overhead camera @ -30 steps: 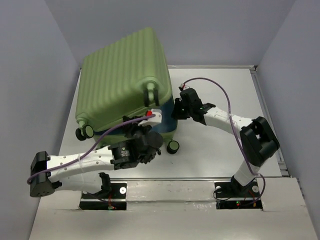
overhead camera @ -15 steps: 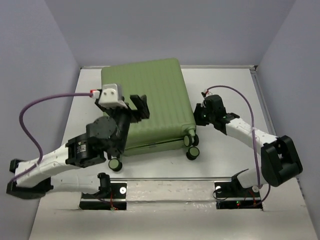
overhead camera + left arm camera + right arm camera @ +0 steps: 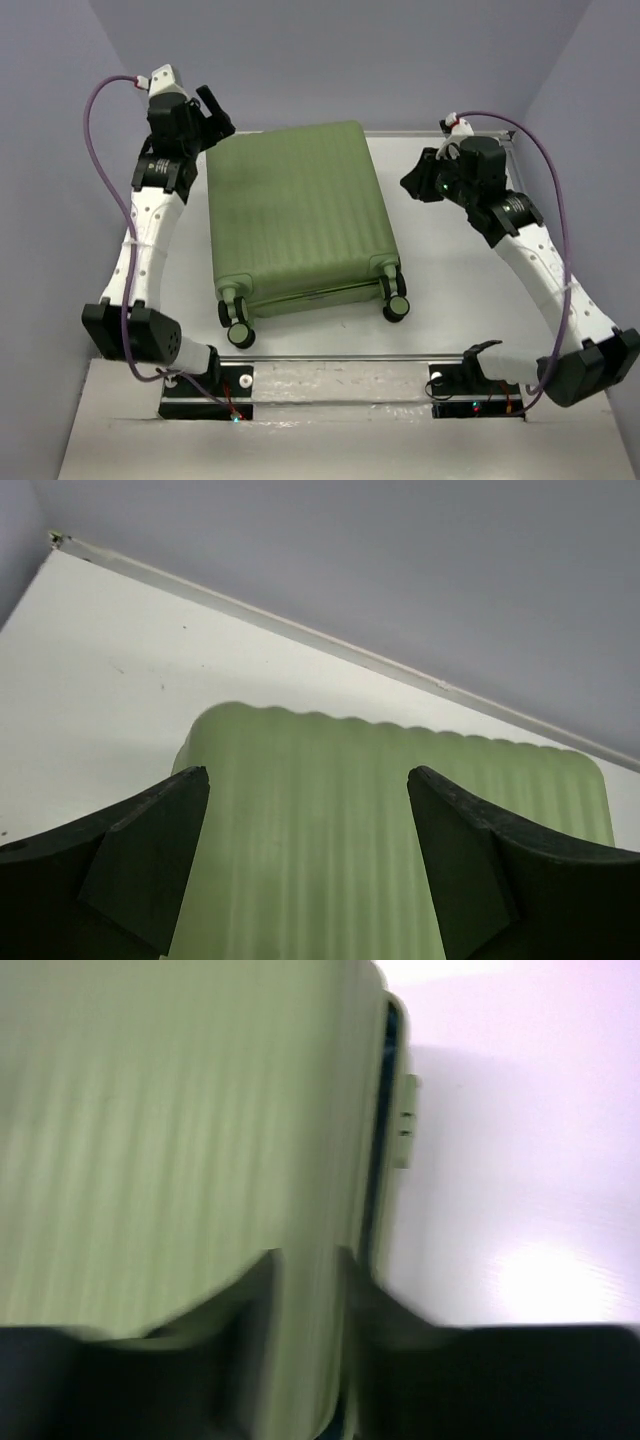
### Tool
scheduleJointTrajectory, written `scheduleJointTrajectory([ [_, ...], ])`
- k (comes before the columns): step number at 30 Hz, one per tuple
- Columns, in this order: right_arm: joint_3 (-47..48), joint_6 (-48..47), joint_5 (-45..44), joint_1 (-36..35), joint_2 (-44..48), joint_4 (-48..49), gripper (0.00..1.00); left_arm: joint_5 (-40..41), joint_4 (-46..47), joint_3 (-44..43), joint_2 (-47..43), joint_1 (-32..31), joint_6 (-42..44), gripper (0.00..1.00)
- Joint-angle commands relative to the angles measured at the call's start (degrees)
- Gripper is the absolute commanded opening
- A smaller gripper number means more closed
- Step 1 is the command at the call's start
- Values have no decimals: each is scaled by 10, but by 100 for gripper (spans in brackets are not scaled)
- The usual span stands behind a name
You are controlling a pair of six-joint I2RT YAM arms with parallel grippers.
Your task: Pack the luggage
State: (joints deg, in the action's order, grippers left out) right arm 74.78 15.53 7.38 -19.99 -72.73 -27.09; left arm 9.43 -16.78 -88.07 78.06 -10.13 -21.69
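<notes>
We see the large light-green ribbed hard-shell suitcase [image 3: 295,215] lying flat and closed at the middle of the white table [image 3: 460,290], with its black wheels [image 3: 397,305] toward 6 o'clock. Being closed, it hides its inside. The left gripper [image 3: 215,112] hovers off the suitcase's 11 o'clock corner, released and grasping nothing. In its wrist view the dark fingers [image 3: 130,870] are cut off at the bottom edge. The right gripper [image 3: 418,183] hangs at 2 o'clock, apart from the shell. Its wrist view is badly blurred, but the gripper is nearly closed.
</notes>
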Motion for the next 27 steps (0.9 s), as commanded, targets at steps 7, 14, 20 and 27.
scheduleJointTrajectory([
  [7, -86, 5, 25, -335, 84, -53, 7, -281, -19, -316, 287, 136, -27, 94],
  [14, -227, 103, -95, -458, 88, 23, 7, -438, 26, -488, 500, 152, -76, 94],
  [20, -365, 159, -287, -458, 116, 210, 7, -583, 137, -497, 602, 137, -114, 86],
  [27, -417, 164, -488, -458, 95, 357, 7, -645, 132, -383, 603, 120, -32, 79],
])
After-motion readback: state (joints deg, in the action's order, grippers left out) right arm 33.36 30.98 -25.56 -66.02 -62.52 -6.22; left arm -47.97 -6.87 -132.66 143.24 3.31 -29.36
